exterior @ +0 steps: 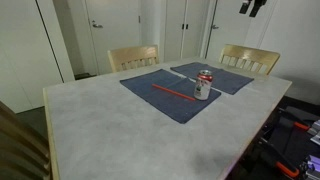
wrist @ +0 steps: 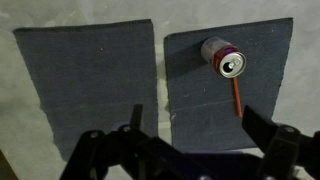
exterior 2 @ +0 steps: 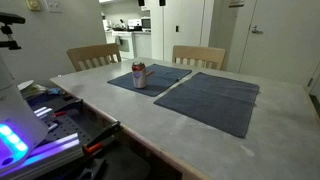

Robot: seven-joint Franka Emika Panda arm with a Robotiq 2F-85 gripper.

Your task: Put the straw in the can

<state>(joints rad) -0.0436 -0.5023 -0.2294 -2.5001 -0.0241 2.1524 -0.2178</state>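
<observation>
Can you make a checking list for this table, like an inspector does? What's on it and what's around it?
Surface: pale table with two dark placemats side by side.
Job's things: can standing upright on one placemat; red straw lying flat on the same mat, one end close to the can, not in it.
Clutter: nothing seen on the table.
Grippers: gripper open, above the mats, holding nothing.
Cables: none on the table; dark gear beside the table's edge, too blurry to tell whether it has cables.
Surroundings: two wooden chairs at the far side, white doors behind them.
</observation>
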